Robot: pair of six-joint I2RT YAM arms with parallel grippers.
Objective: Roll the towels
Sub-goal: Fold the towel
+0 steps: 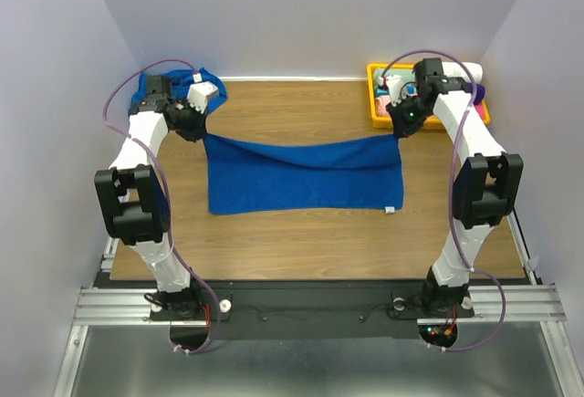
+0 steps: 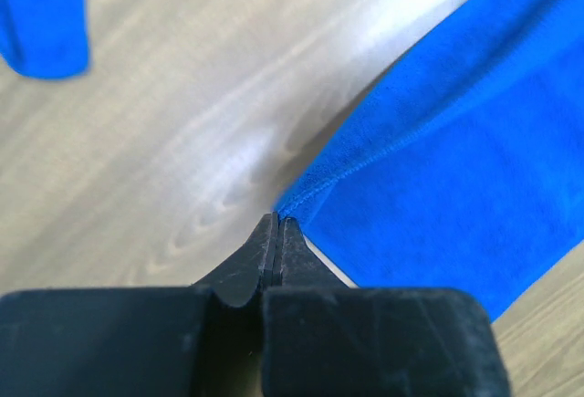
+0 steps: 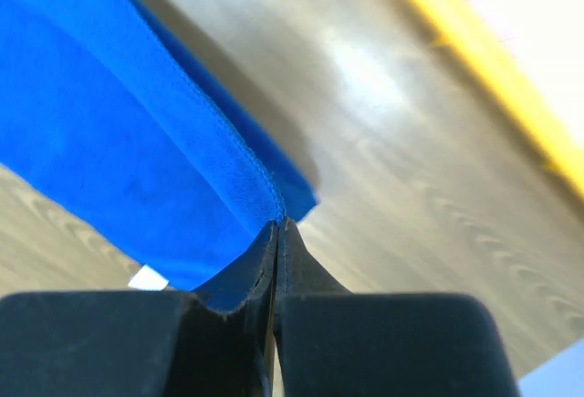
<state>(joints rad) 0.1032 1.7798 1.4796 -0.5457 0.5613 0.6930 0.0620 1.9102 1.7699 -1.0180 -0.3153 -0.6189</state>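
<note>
A: surface, towels?
B: brown wooden table [image 1: 301, 233]; long royal-blue cloth towel [image 1: 301, 182] mid-table, far edge lifted, sagging between arms; second blue towel [image 1: 140, 96] bunched far-left corner; yellow plastic bin [image 1: 374, 96] far right
A: claws?
B: left gripper [image 2: 276, 225] clamped on the spread towel's far-left corner, right gripper [image 3: 276, 225] clamped on its far-right corner

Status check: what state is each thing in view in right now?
Left end effector: shut on spread blue towel's far left corner.
Right end effector: shut on its far right corner.
Spread blue towel: unrolled, far edge sagging between the grips.
Second blue towel: bunched, far left corner.
Yellow bin: holding other towels.
</note>
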